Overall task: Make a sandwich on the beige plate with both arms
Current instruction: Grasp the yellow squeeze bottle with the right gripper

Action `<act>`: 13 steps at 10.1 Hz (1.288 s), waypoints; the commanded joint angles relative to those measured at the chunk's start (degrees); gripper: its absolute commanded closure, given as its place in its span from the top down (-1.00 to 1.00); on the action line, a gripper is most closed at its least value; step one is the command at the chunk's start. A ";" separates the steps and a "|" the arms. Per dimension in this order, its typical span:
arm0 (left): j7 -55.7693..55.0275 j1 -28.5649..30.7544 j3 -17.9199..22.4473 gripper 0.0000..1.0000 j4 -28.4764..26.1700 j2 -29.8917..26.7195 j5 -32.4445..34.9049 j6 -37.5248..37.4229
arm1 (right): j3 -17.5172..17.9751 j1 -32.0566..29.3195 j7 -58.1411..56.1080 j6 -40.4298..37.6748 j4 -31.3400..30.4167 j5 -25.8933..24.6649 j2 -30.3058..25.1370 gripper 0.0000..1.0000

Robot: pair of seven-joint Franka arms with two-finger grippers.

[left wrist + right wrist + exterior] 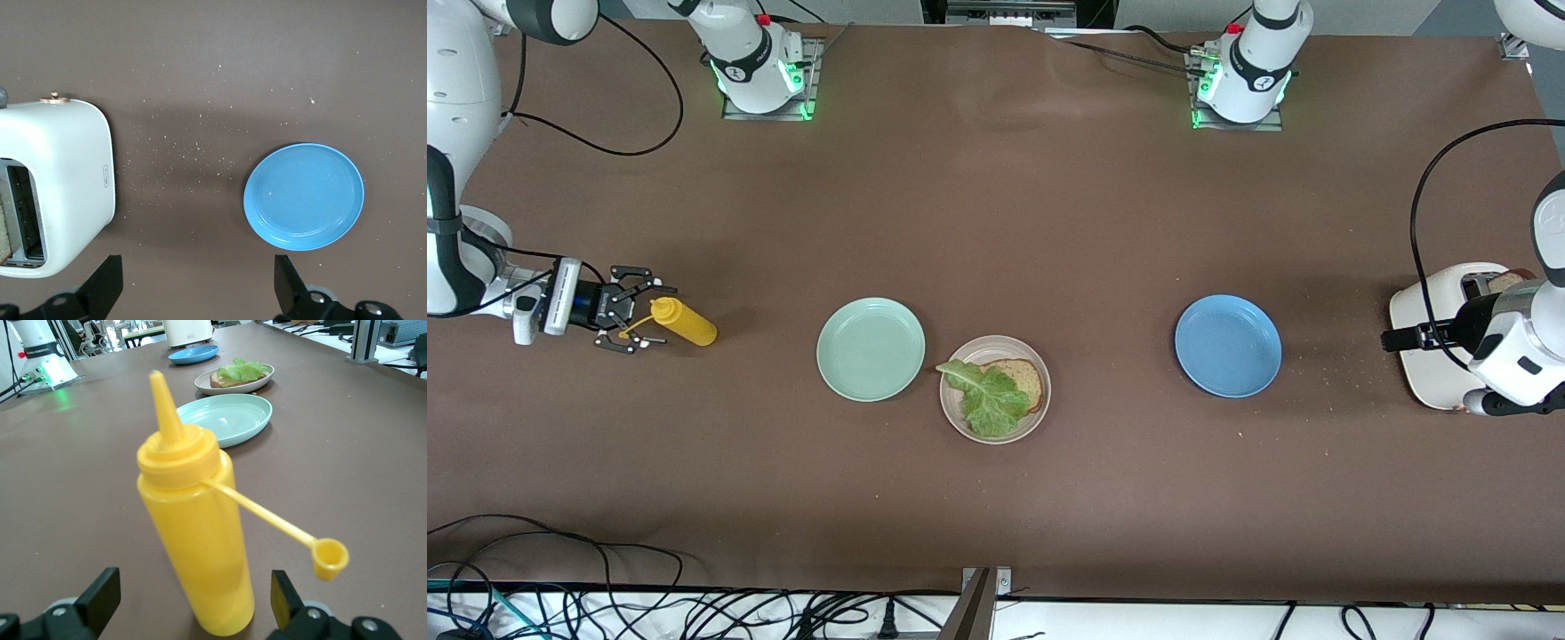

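Matt cloth, smooth plastic

Brown table cover looks matt; yellow bottle is smooth plastic; white toaster has a soft sheen.

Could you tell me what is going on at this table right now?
A sandwich is half built: the beige plate holds one bread slice with a lettuce leaf on it. The right gripper, open, is at the yellow squeeze bottle. The left gripper, open, is over the table by the white toaster, where another slice sits.
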 commanded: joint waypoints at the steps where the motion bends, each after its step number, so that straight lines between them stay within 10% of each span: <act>1: 0.30 -0.34 0.00 1.00 -0.56 -0.74 1.83 -0.60 | 0.97 -0.13 -1.82 1.18 0.97 2.77 2.18 1.00; 4: 0.30 -0.34 0.00 1.00 -0.56 -0.74 1.83 -0.60 | 3.88 -0.13 -2.09 3.47 1.41 4.27 3.15 1.00; 6: 0.21 -0.34 0.00 1.00 -0.56 -0.74 1.83 -0.60 | 5.64 -0.13 -3.84 3.65 1.76 4.36 3.51 -0.62; 7: 0.30 -0.26 0.00 1.00 -0.56 -0.74 1.83 -0.60 | 6.86 0.04 -3.76 3.82 2.81 4.28 3.51 -1.00; 13: 0.21 -0.26 0.00 1.00 -0.56 -0.74 1.75 -0.60 | 6.96 12.41 6.23 16.62 7.74 0.16 -0.26 -1.00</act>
